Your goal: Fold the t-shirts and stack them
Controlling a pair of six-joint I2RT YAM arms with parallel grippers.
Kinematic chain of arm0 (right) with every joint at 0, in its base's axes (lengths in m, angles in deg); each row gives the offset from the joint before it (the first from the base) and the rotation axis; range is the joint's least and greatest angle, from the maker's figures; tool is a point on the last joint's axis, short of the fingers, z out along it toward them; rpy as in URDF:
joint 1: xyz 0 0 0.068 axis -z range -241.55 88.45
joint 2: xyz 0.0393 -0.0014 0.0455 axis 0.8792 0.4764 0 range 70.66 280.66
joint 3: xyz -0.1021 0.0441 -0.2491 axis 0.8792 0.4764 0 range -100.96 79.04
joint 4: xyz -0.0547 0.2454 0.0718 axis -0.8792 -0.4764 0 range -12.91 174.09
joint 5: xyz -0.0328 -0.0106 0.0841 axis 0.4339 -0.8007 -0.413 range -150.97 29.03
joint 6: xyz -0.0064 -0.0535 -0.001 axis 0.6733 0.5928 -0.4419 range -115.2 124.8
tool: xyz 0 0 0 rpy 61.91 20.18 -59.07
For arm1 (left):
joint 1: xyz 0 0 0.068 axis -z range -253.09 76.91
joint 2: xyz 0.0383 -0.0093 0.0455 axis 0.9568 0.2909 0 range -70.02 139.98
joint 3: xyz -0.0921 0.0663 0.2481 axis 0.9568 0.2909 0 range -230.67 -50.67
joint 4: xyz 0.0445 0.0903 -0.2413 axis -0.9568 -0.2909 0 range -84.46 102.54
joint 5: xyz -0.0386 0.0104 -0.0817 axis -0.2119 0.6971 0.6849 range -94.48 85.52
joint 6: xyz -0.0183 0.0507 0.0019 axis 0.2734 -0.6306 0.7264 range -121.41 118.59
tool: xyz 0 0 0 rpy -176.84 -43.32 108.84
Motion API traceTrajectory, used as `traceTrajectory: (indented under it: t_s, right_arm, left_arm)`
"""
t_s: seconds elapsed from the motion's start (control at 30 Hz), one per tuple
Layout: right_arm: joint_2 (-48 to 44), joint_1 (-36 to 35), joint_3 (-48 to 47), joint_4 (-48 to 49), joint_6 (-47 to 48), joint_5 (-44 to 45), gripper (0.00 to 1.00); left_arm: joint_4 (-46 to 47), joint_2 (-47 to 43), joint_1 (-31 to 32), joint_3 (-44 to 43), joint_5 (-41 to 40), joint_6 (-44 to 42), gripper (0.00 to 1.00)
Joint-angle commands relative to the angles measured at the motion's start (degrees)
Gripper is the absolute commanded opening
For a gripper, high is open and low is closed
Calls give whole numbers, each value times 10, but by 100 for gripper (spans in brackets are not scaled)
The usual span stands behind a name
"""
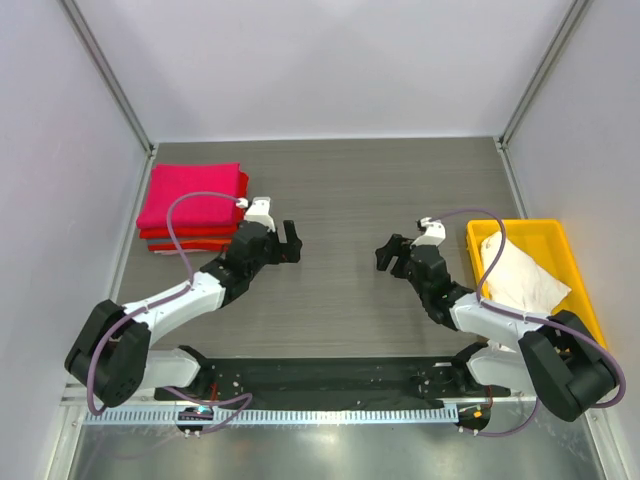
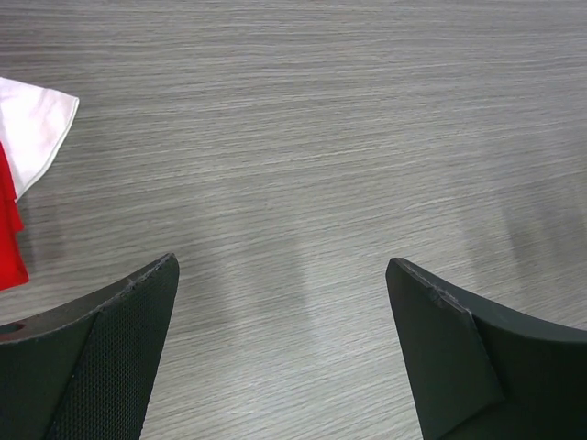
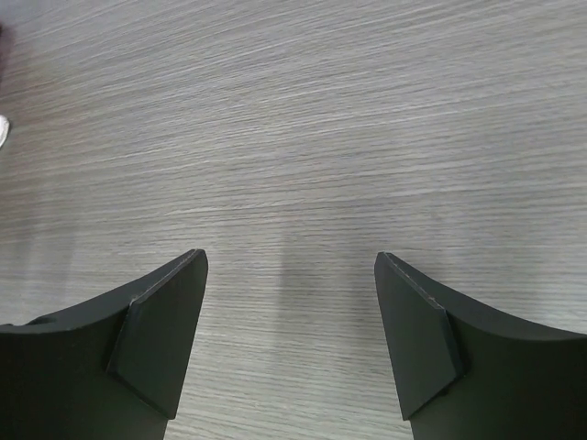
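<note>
A stack of folded t-shirts lies at the back left, a magenta-pink one [image 1: 192, 195] on top and a red one [image 1: 185, 240] under it. A crumpled cream-white t-shirt [image 1: 520, 275] lies in the yellow tray [image 1: 565, 240] at the right; its collar and lettering do not show. My left gripper [image 1: 292, 243] is open and empty over bare table, just right of the stack. The left wrist view shows it [image 2: 282, 261] with red cloth [image 2: 9, 229] and a white cloth corner [image 2: 32, 128] at the left edge. My right gripper [image 1: 385, 253] [image 3: 290, 255] is open and empty, left of the tray.
The grey wood-grain table [image 1: 340, 190] is walled by white panels at the back and sides. A black base rail [image 1: 320, 380] runs along the near edge between the arm bases. Purple cables loop over both arms.
</note>
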Motion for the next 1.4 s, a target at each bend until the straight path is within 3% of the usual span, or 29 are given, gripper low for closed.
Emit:
traceTrajectory:
  t_s: [0.0, 0.1, 0.17, 0.27, 0.4, 0.43, 0.53, 0.6, 0.8, 1.0, 1.2, 1.37]
  right_arm:
    - [-8, -1, -23, -1, -19, 53, 80]
    - [-8, 0, -45, -48, -44, 80, 81]
    - [-10, 1, -72, -84, -101, 80, 96]
    - [-22, 1, -124, -158, -53, 16, 100]
    - [-44, 1, -164, -282, -50, 165, 91]
    - [-53, 1, -192, -314, -63, 238, 88]
    - [-63, 20, -241, -450, -142, 334, 78]
    - [-64, 49, -257, -511, -164, 329, 73]
    - [-16, 227, -324, -687, -260, 323, 72]
    - [-15, 407, -289, -682, -296, 272, 72]
    - [29, 518, -267, -602, -281, 120, 72]
    - [107, 555, -256, -569, -283, 73, 71]
  left_arm:
    - [26, -6, 2, -10, -8, 0, 95]
    - [17, -17, 3, -15, 15, 2, 94]
    - [24, -23, 2, 1, -2, 0, 94]
    - [18, -35, 2, 2, -13, 1, 94]
    - [5, -64, 2, 3, 7, 10, 94]
    - [12, -68, 3, 15, 7, 9, 94]
    - [18, -79, 2, 23, -2, 12, 95]
    - [6, -78, 2, 16, 8, 15, 95]
    - [1, -73, 2, 13, 5, 17, 95]
    - [-8, -67, 2, 2, 31, 29, 95]
    - [-25, -35, 2, -14, 30, 39, 93]
    - [-23, -38, 2, -9, 20, 37, 93]
